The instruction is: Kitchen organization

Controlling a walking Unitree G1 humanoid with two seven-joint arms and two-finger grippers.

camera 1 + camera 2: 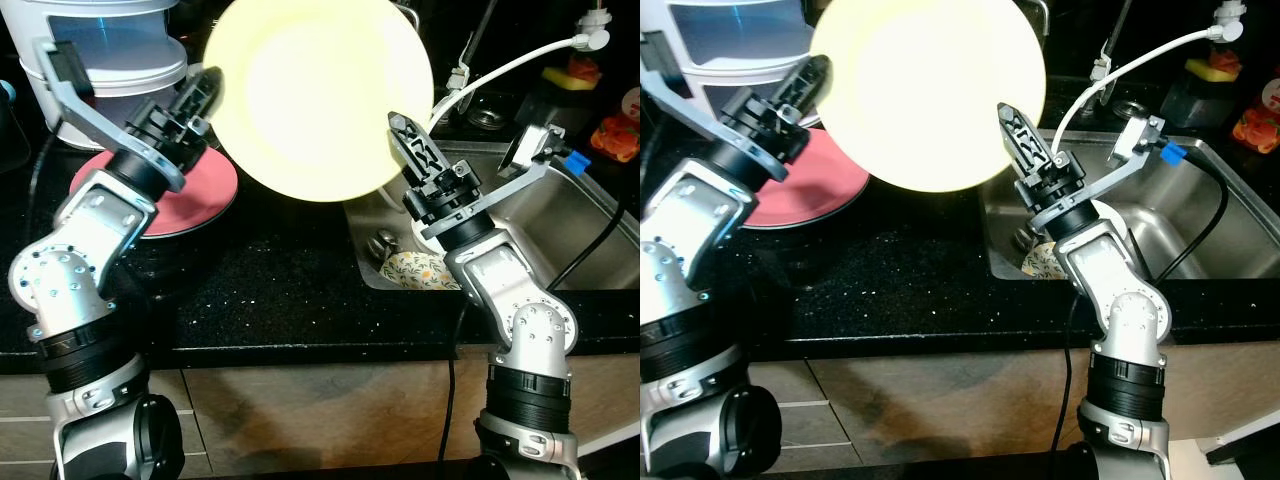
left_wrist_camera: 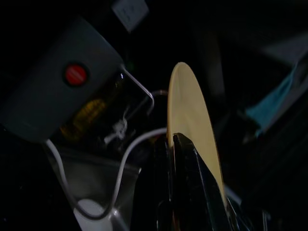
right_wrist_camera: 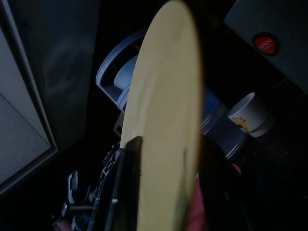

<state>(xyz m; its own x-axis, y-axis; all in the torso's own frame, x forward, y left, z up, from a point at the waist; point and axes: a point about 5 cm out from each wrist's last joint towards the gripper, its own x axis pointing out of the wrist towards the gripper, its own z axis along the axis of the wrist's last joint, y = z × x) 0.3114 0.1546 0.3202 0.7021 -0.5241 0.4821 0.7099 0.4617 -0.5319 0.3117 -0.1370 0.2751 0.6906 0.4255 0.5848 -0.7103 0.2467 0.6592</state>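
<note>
A large pale yellow plate (image 1: 318, 95) is held up on edge above the black counter (image 1: 270, 290), its face toward me. My left gripper (image 1: 208, 88) is shut on its left rim. My right gripper (image 1: 405, 135) is open around its lower right rim, over the sink's near corner. In the left wrist view the yellow plate (image 2: 190, 110) runs edge-on from between the black fingers (image 2: 185, 183). In the right wrist view the yellow plate (image 3: 166, 120) also stands edge-on, with a dark finger (image 3: 127, 183) on each side of it.
A pink plate (image 1: 190, 195) lies flat on the counter under my left arm. A white storage container stands behind it. The steel sink (image 1: 590, 220) at the right holds a patterned dish (image 1: 420, 268). A white cable (image 1: 500, 72) crosses above the sink.
</note>
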